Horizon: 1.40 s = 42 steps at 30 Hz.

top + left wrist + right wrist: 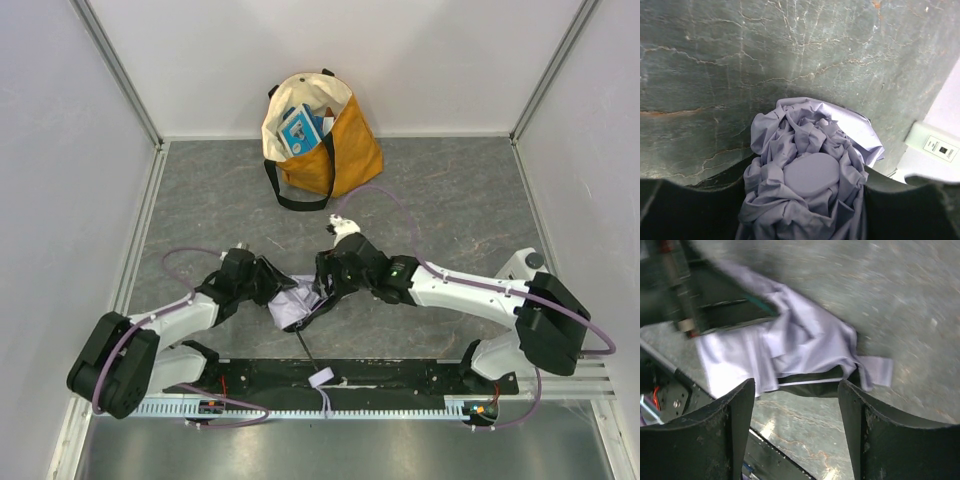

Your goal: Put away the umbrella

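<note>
The umbrella (293,306) lies folded and bunched on the grey table between my two grippers. Its slim black shaft (307,352) runs toward the near edge and ends at the lavender wrist strap (322,380). My left gripper (264,287) is shut on the crumpled canopy; in the left wrist view the fabric and its flat oval cap (810,172) fill the gap of the gripper (802,192). My right gripper (326,288) is open and empty just right of the canopy. In the right wrist view the gripper (796,390) hovers over bare table, with the pale fabric (790,347) beyond its tips.
A mustard-and-cream tote bag (322,140) stands open at the back middle with items inside and a black strap trailing forward. White walls enclose the table on three sides. A black rail (400,375) runs along the near edge between the arm bases.
</note>
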Motion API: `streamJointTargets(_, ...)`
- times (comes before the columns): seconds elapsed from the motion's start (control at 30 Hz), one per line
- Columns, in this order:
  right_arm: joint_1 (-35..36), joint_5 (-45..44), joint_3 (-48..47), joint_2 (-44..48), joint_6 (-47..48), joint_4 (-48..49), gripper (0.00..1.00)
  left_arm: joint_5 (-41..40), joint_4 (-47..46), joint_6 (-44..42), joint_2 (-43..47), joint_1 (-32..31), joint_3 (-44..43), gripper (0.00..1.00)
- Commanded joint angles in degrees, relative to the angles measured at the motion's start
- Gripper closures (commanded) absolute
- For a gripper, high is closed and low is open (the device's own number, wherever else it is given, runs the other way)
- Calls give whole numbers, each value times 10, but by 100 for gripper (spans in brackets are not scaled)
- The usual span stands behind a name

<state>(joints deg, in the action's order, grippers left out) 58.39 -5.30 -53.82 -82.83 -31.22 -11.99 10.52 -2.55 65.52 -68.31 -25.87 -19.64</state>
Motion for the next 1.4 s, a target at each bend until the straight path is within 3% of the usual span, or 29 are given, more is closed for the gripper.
streamJointTargets(0.0,-64,-18,68,39,-183,-9,31,12,-129,-35,36,-3,37,98)
streamJointTargets(0.1,-107,20,135,91,-254,10,40,13,-201,-34,61,-3,71,98)
streamJointTargets(0.3,-151,51,215,130,-309,56,40,13,-264,-25,80,-3,102,98)
streamJointTargets(0.43,-165,51,196,73,-223,94,49,23,-271,-22,70,-3,108,98)
streamJointTargets(0.47,-171,73,191,53,-213,105,57,25,-280,-18,70,-3,114,98)
streamJointTargets(0.53,-184,127,196,23,-223,146,71,27,-292,-16,72,-3,116,98)
streamJointTargets(0.77,-189,164,209,-61,-294,267,85,39,-301,-21,74,-3,120,98)
streamJointTargets(1.1,-190,122,131,-192,-257,287,89,47,-313,-14,65,-3,134,98)
streamJointTargets(1.27,-194,93,8,-245,-78,168,84,-46,-296,67,37,-6,136,98)
streamJointTargets(1.37,-195,6,-72,-229,36,56,76,-95,-268,104,-3,-8,107,98)
